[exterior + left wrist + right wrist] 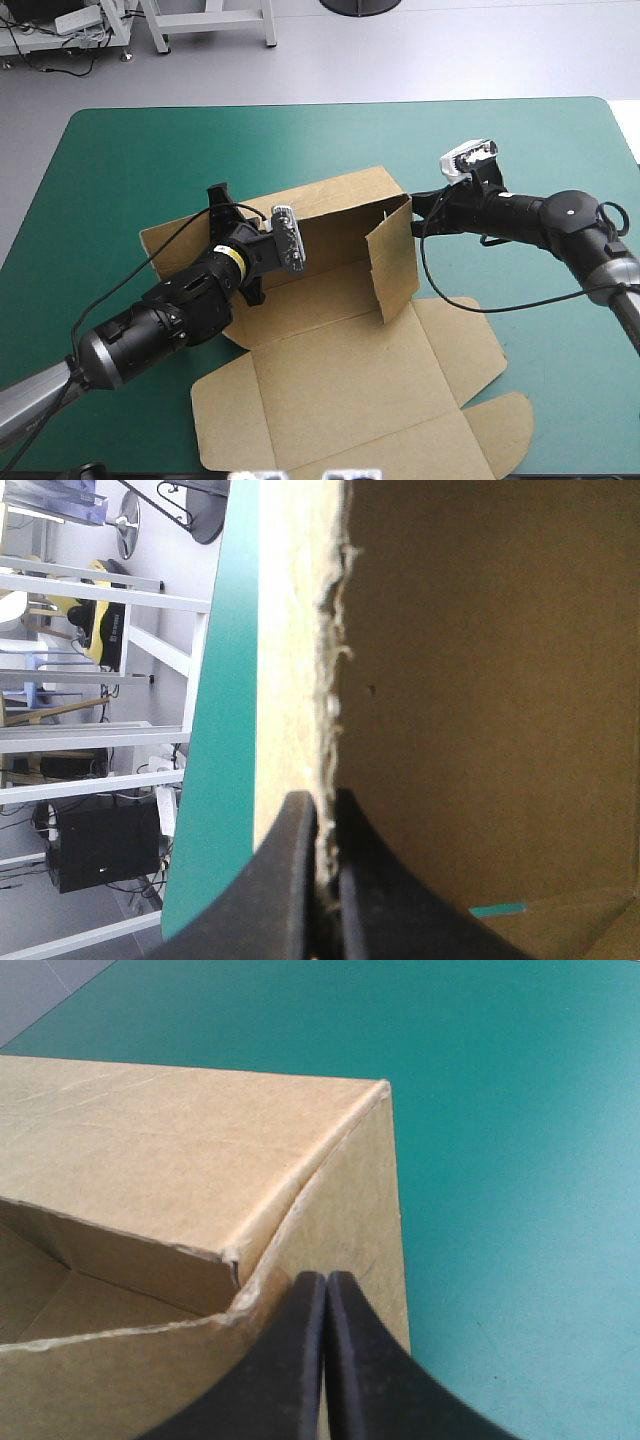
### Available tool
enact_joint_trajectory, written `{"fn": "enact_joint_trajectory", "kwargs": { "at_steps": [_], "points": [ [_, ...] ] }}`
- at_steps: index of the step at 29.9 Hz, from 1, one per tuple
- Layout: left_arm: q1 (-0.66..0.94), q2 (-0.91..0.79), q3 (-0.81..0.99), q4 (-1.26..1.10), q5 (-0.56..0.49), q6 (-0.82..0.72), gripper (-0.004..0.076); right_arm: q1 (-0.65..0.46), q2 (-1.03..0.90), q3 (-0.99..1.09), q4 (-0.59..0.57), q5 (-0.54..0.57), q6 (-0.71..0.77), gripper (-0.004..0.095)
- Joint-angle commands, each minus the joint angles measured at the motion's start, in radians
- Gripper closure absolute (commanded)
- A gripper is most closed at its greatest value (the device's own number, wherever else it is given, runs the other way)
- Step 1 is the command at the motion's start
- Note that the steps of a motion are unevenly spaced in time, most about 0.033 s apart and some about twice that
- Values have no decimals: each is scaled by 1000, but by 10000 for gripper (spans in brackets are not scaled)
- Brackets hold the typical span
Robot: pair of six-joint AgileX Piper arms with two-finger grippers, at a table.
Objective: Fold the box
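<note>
1. The box (340, 370) sits about the middle of the table (120, 150), only partly folded; it lies a little askew to the table's edges.
2. Its far wall (330, 215) stands raised, facing the table's far edge; its right side wall (392, 265) stands upright as well; the two meet at the box's far-right corner.
3. The left flap (170, 240) lies flat on the teal-green cover, toward the table's left edge; the broad lid panels (420, 440) lie flat too, reaching to the table's near edge.
4. My left gripper (218, 197) is near the middle of the far wall; in my left wrist view its black fingers (290, 880) are all but closed, one on each face of the brown board, with the ragged cut edge running up from between them; I am pinching the box there.
5. My right gripper (415, 207) is at the far-right corner of the box; in my right wrist view its fingers (290, 1360) are pressed together into one point at the top edge of the side wall, just beside the corner fold; they are against the wall's outer face, with no board between them.
6. My two grippers are well apart, one near the middle of the far wall, one at its right end; beyond the box the cover runs bare to the table's far edge.
</note>
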Motion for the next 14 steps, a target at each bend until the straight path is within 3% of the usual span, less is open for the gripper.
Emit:
{"fn": "enact_joint_trajectory", "kwargs": {
  "at_steps": [1, 14],
  "points": [
    [-7, -18, -17, -32, -42, -18, 729, -11, -36, -31, 29, 24, -40, 912],
    [-7, -18, -17, -32, -44, -18, 729, -11, -34, -23, -87, 101, -75, 911]
  ]
}}
